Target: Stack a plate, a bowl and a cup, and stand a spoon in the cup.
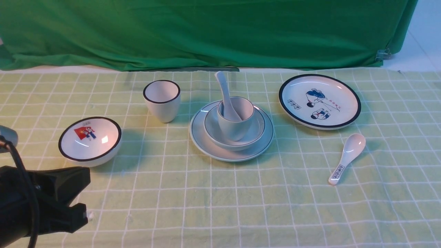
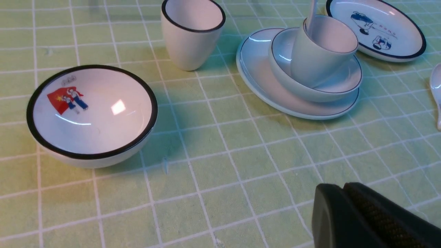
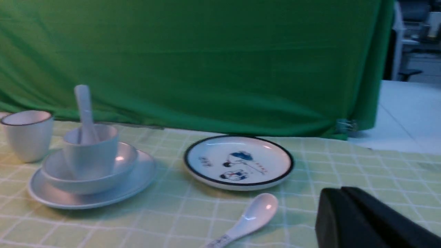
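Both tools, left tool [image 2: 330,206] and right tool [image 3: 339,215], are sitting pressed together, well apart from the stacked cup [image 1: 235,119].

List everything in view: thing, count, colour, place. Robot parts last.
plate: 1, plain white with thin dark rim line, centre of the cloth, bottom of the stack
bowl: 1, plain white, on that plate
cup: 1, plain white, in the bowl
spoon: 1, all white, standing in the cup
black-rimmed cup: 1, white, behind and left of the stack
flag bowl: 1, white, thick black rim, left
cartoon plate: 1, white, black rim, blue pictures, right rear
printed spoon: 1, white, blue marks on handle, lying right of the stack
checked cloth: 1, light green, covers the table
backdrop: 1, green, behind
left tool: black, shut, holding nothing
right tool: black, shut, holding nothing
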